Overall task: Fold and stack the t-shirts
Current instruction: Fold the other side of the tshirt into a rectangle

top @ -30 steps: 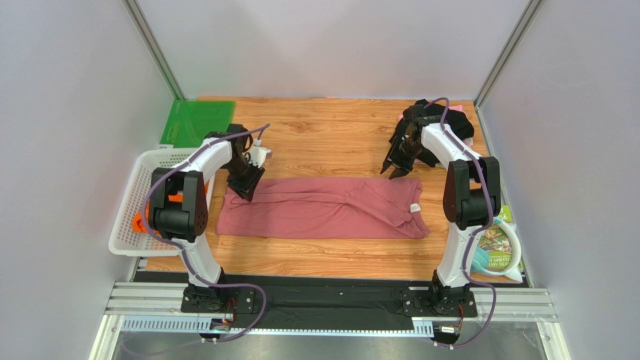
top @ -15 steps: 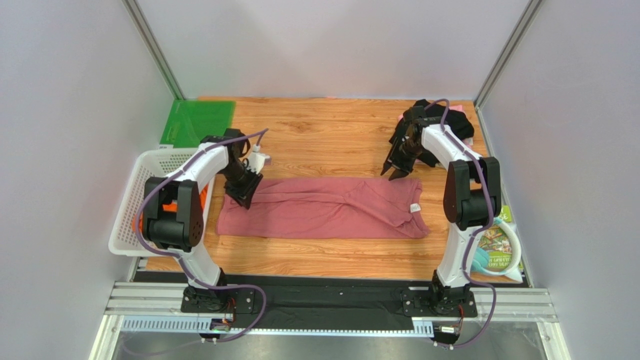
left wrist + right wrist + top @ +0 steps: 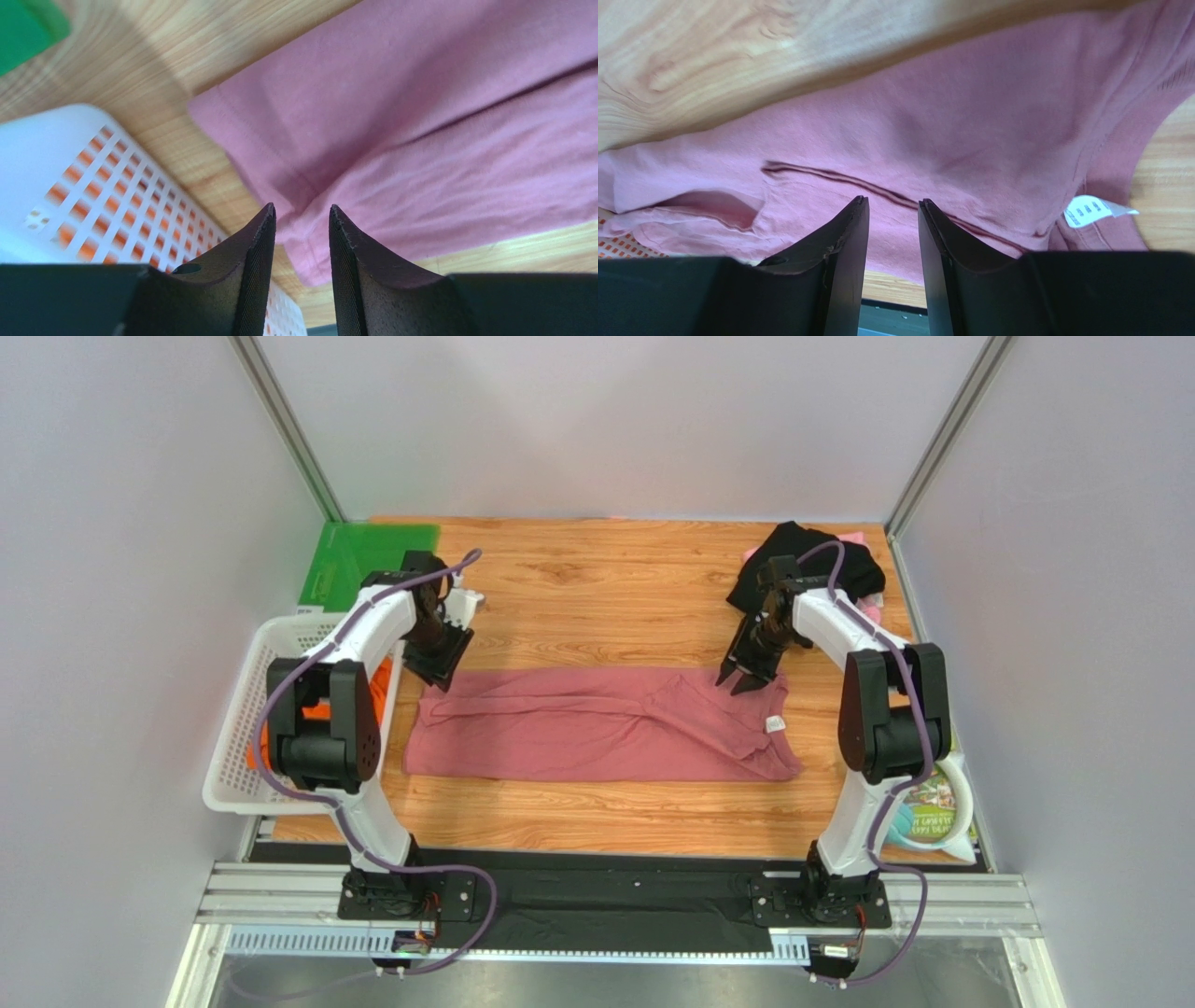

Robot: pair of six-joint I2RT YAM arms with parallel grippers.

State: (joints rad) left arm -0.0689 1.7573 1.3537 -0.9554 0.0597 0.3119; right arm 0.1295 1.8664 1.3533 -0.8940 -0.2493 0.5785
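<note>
The dusty-rose t-shirt [image 3: 603, 725] lies folded into a long strip across the table, its white neck label [image 3: 773, 723] at the right end. My left gripper [image 3: 434, 667] is open and empty just above the strip's far left corner [image 3: 231, 119]. My right gripper [image 3: 739, 679] is open and empty over the strip's far right edge [image 3: 962, 133]; the label shows in the right wrist view [image 3: 1092, 210]. A black t-shirt [image 3: 814, 560] is bunched at the far right corner with a bit of pale pink cloth [image 3: 873, 609] beside it. Orange cloth [image 3: 326, 711] lies in the basket.
A white mesh basket [image 3: 267, 672] stands at the table's left edge, also in the left wrist view [image 3: 84, 182]. A green board [image 3: 365, 560] lies at the far left corner. A colourful packet and ring [image 3: 929, 798] lie at the near right edge.
My left gripper has moved up and to the left, off the shirt toward its far left corner. My right gripper has come down nearer onto the shirt's far right edge. The shirt lies the same.
</note>
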